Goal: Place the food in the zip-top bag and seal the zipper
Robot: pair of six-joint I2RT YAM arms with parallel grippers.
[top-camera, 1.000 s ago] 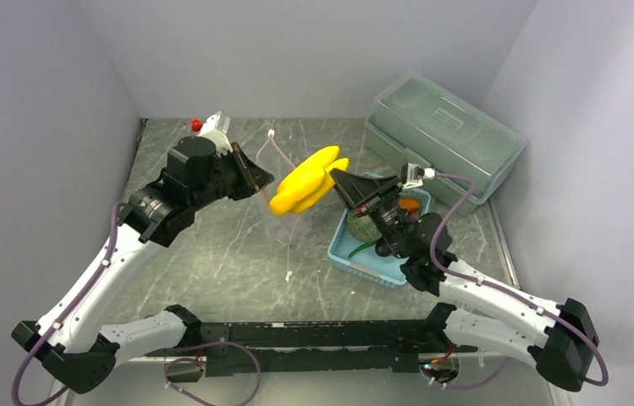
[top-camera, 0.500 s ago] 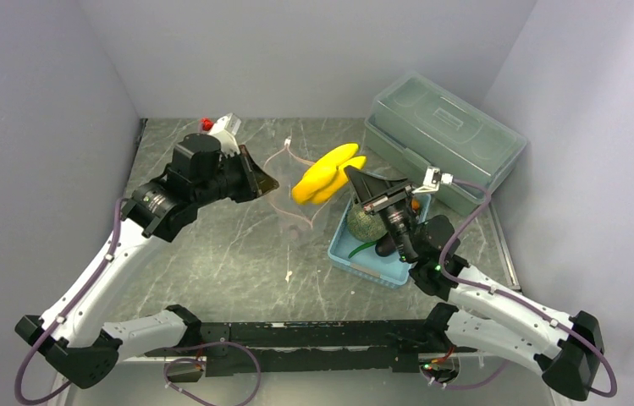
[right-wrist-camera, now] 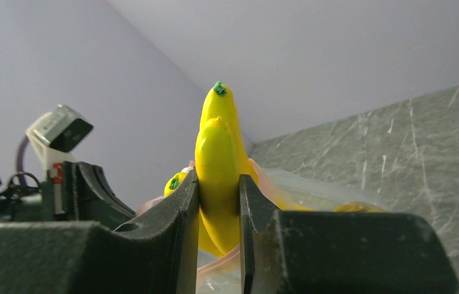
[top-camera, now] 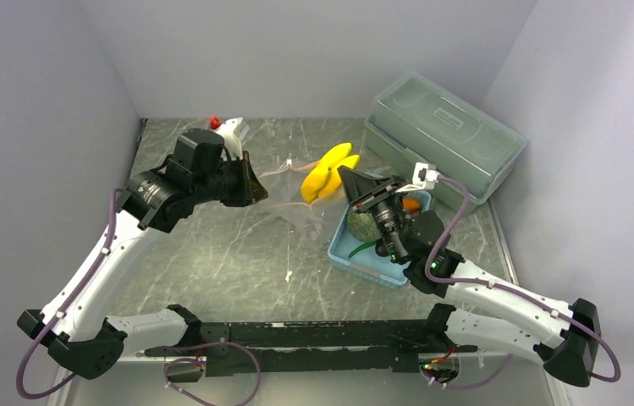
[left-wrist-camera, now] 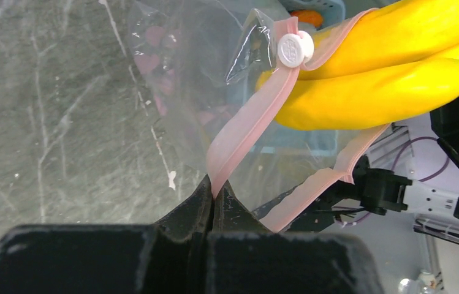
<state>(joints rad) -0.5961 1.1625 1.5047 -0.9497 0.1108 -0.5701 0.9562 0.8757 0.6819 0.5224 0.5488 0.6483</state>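
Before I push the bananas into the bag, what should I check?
1. Right gripper hold on bananas: ok, clamped on both sides.
2. Left gripper hold on zipper strip: ok, pinched.
3. Bag mouth open: ok, the two pink edges are apart.
4. White slider clear of the bananas: cannot tell; they overlap in the left wrist view.
5. Bananas past the mouth: cannot tell.
6. Other food bagged: not ok; melon and orange piece sit in the blue basket.

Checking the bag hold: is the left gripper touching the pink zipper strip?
Touching. The left wrist view shows the zipper strip running down into the left gripper, pinched between its closed fingers.
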